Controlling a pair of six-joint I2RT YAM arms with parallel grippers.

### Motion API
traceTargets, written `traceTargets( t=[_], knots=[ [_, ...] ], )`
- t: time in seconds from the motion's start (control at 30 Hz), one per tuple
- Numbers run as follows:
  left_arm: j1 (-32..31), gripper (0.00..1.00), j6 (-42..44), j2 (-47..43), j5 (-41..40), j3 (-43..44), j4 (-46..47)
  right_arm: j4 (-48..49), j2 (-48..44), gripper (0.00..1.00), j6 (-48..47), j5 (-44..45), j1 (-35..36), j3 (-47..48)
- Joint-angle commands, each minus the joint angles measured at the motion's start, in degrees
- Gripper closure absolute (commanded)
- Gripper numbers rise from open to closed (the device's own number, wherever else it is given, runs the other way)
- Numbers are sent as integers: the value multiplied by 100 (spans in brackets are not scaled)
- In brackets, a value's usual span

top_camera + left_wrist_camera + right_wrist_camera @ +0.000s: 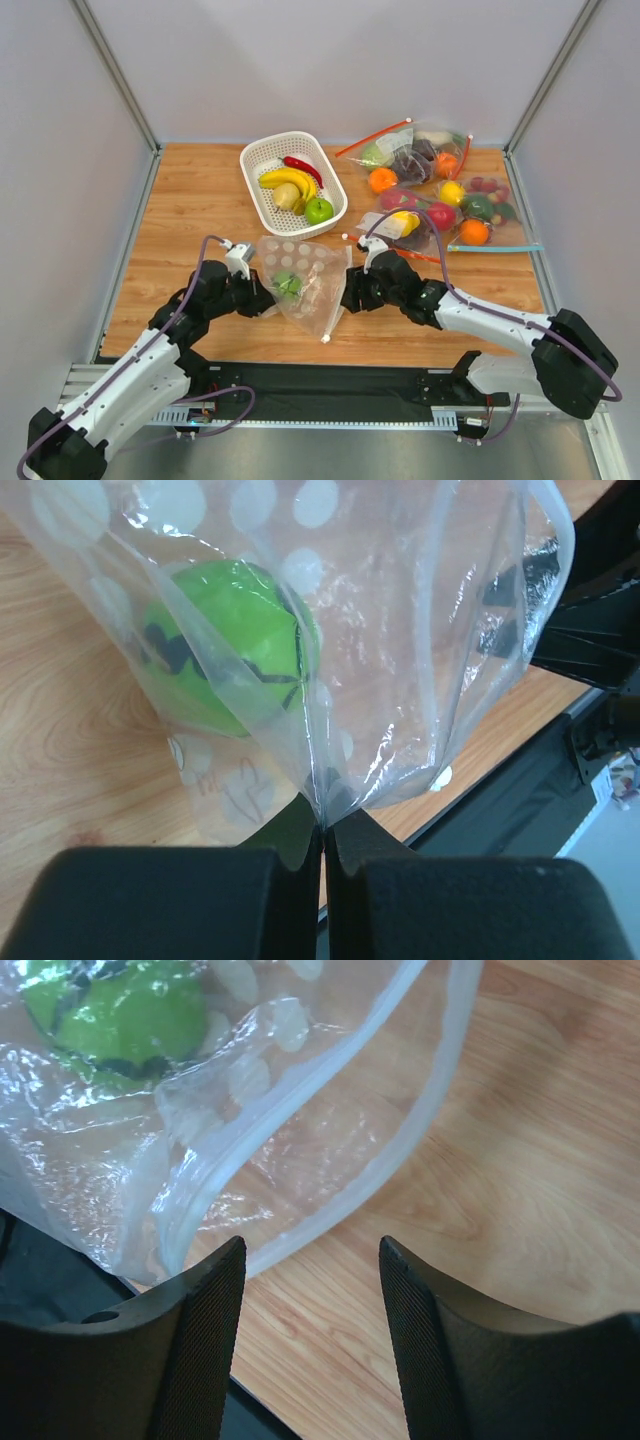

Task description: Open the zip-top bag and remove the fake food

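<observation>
The polka-dot zip-top bag [305,280] is held up off the table between my two grippers, its mouth open toward the right. A green apple [288,284] is inside it; it shows in the left wrist view [225,645] and the right wrist view [120,1015]. My left gripper [325,825] is shut on the bag's left edge [320,770]. My right gripper [312,1260] is open and empty just outside the bag's open rim [330,1070]. The banana [288,181], red chili [303,168], a yellowish fruit [287,196] and another green apple [319,210] lie in the white basket [262,153].
Clear undotted bags of other fruit [440,195] with red and blue zip strips lie at the back right. The black rail [330,385] runs along the near table edge, close in front of the bag.
</observation>
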Motion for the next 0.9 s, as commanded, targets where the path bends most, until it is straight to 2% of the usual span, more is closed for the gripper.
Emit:
traceTargets(
  t=[0.0, 0.13, 0.5, 0.53, 0.57, 0.6, 0.63, 0.67, 0.77, 0.87],
  knots=[
    [27, 100, -79, 160, 545, -111, 417, 1574, 44, 42, 307, -314, 24, -327],
    [27, 100, -123, 363, 695, -182, 496, 2627, -17, 42, 474, -393, 16, -635],
    [27, 100, -27, 811, 985, -86, 708, 3922, 352, 38, 378, -631, 24, -785],
    [27, 97, 17, 812, 889, -25, 620, 3940, 396, 38, 395, -622, 16, -767],
    [18, 84, 53, 733, 810, 80, 419, 3940, 405, 38, 396, -605, 24, -767],
    [18, 77, 70, 663, 731, 134, 322, 3914, 396, 38, 404, -552, 24, -767],
    [18, 61, 53, 488, 539, 169, 181, 3887, 379, 38, 396, -526, 24, -776],
    [27, 55, 36, 399, 450, 239, 93, 3809, 352, 38, 361, -508, 24, -776],
    [27, 40, 0, 153, 185, 458, -362, 3677, 247, 38, 308, -411, 24, -802],
    [27, 35, -17, 38, 115, 696, -786, 3571, 159, 38, 281, -367, 16, -820]
  ],
)
